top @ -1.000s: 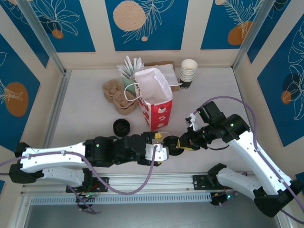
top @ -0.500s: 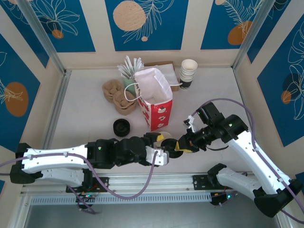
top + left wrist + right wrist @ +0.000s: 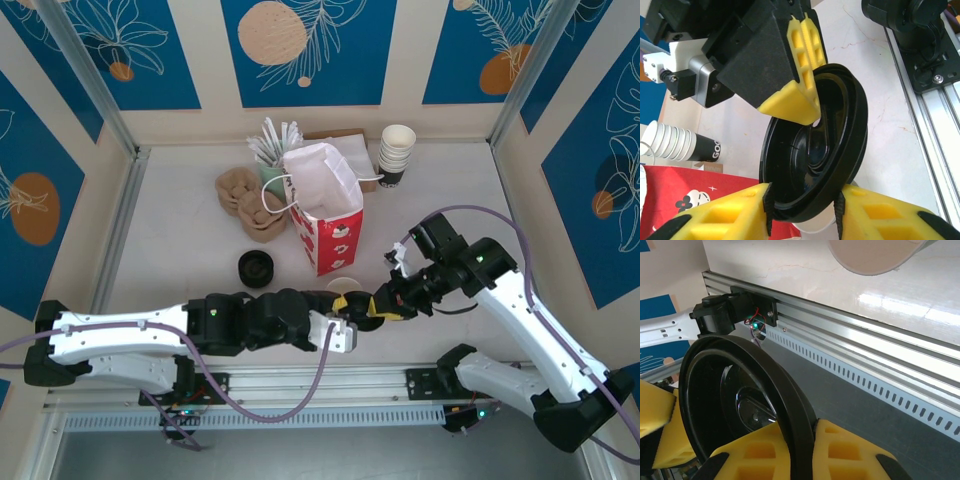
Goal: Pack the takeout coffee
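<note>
The takeout coffee is in two parts. Its small pale paper cup (image 3: 342, 286) stands uncovered on the white table (image 3: 180, 230), near the middle of the near edge and just in front of the red-and-white paper bag (image 3: 325, 215). Its round black plastic lid (image 3: 815, 150) is held on edge in the air just beside the cup, toward the near edge.

The right gripper (image 3: 385, 303) is clenched on one part of the lid's rim, which is pinched thin between its yellow foam pads (image 3: 800, 65). The left gripper (image 3: 802, 210) has its pads on either side of the opposite part of the rim. They are still closing, so it does not yet grasp the lid.

This reads as a handover of the lid between the two arms, with capping not yet done.

The next move probably calls for one gripper to let go only once the other's hold is sure. The lid must then be turned flat, centred over the cup's mouth and pressed down evenly without tipping the cup. Only then can the capped cup go upright into the bag's open top.

Further out, a low black stack of loose lids (image 3: 256, 268) sits left of the bag. A stack of white lidless cups (image 3: 397, 152) stands by the far edge.
</note>
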Controlling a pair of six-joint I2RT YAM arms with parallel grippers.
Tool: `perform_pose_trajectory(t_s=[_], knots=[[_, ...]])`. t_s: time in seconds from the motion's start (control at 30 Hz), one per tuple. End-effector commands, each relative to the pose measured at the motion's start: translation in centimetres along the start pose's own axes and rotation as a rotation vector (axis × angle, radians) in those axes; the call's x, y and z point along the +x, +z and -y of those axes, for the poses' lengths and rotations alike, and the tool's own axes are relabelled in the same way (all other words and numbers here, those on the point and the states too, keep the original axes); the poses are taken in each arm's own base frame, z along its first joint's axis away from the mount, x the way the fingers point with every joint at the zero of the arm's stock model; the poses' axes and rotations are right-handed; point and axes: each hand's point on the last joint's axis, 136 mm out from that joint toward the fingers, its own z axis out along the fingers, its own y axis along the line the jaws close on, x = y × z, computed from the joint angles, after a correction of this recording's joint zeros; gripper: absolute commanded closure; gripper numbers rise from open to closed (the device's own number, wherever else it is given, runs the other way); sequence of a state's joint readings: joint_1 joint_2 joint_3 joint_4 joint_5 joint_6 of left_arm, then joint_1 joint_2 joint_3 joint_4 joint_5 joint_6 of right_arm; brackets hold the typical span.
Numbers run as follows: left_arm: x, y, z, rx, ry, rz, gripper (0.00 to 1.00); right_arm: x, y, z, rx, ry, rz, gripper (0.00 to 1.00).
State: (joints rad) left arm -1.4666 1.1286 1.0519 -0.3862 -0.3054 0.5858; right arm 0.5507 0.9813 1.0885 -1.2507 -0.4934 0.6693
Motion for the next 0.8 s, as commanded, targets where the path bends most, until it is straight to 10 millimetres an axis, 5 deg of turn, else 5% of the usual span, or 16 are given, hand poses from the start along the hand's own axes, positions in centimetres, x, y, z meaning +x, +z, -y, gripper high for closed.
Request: perform_pose_trajectory(t_s=[0.0, 0.37, 0.53, 0.77], knots=[[-1.4, 0.5, -0.4, -0.002, 0.012, 0.038, 0.67, 1.3, -0.4, -1.8, -0.067, -0.021, -0.055, 1.0], [-0.8, 1.6, -1.1, -0.033, 0.014, -0.025, 0.86, 1.1, -0.3, -1.7, -0.057, -0.014, -0.056, 0.93], [-0.9, 0.3, -3.1, -0.019, -0.182, 0.034, 0.87, 0.4, -1.3, -1.6, -0.036, -0.029, 0.018, 0.69], [0.3, 0.1, -3.6, 0.009, -0.376, 0.083, 0.89, -1.5, -5.6, -1.8, 0.0, -0.076, 0.279, 0.32]])
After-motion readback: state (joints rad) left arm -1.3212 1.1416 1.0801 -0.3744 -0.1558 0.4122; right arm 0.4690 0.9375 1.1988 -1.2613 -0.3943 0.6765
